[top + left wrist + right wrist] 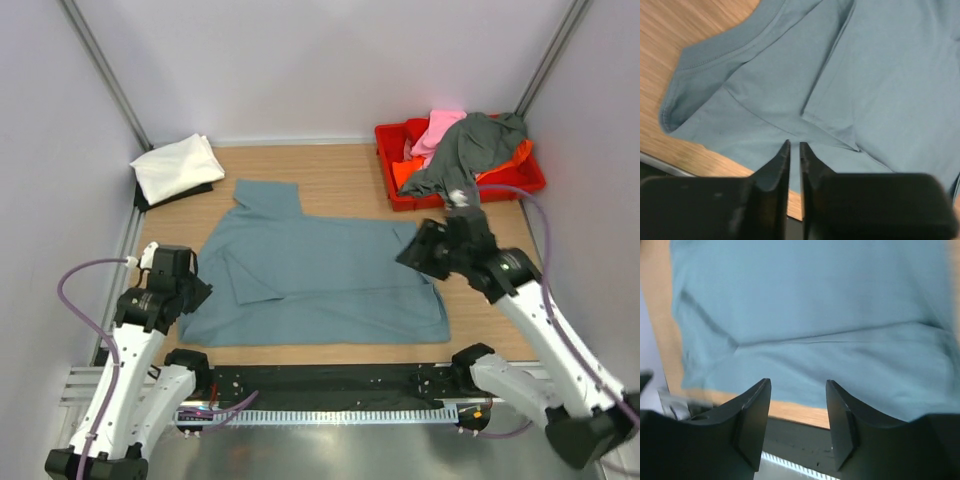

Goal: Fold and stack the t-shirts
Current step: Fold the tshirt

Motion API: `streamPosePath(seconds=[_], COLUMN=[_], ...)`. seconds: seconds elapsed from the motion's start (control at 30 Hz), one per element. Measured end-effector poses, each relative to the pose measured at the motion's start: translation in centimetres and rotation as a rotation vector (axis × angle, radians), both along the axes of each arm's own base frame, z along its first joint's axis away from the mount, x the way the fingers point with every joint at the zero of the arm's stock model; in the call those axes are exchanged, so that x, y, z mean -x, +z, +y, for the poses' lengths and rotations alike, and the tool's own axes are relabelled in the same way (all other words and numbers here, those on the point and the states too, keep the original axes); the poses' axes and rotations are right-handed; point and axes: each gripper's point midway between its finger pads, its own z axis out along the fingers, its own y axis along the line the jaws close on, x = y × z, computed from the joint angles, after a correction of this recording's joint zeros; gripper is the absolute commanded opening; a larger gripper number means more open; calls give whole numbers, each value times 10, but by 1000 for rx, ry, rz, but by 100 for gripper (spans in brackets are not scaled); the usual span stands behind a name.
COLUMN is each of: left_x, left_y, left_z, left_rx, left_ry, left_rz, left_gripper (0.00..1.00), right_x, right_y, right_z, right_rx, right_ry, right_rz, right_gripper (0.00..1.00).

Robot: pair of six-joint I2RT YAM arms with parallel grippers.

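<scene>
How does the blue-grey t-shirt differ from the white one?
The blue-grey t-shirt lies spread across the middle of the table, partly folded; the white t-shirt is a compact folded bundle at the far left corner. The blue-grey one covers far more table than the white one. Both lie outside the red crate.

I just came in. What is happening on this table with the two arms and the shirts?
Two arms are folding t-shirts. A blue-grey t-shirt lies spread on the table, one sleeve already folded in. The left fingers hover at its left edge, almost together and holding nothing. The right fingers stand open near its right edge. A folded white t-shirt sits in the far left corner. A heap of t-shirts waits in the red crate.
</scene>
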Motion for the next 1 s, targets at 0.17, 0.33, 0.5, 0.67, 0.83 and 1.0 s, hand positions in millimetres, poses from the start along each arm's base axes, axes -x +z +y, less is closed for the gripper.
streamPosePath(seconds=[0.17, 0.33, 0.5, 0.67, 0.83, 1.0], left_x=[4, 6, 17, 18, 19, 22], left_y=[-28, -62, -109, -120, -125, -131], left_z=[2, -2, 1, 7, 13, 14], left_rx=[20, 81, 89, 61, 42, 52], left_ry=[54, 133, 199, 233, 251, 258], left_rz=[26, 55, 134, 150, 130, 104], left_gripper=[0, 0, 0, 0, 0, 0], right_x=[-17, -19, -5, 15, 23, 24], right_y=[32, -6, -71, -114, -122, -133], right_z=[140, 266, 341, 370, 387, 407], right_rx=[117, 149, 199, 202, 142, 86], right_ry=[391, 665, 885, 1022, 1090, 1130], right_rz=[-81, -75, 6, 77, 105, 112], right_gripper=[28, 27, 27, 27, 27, 26])
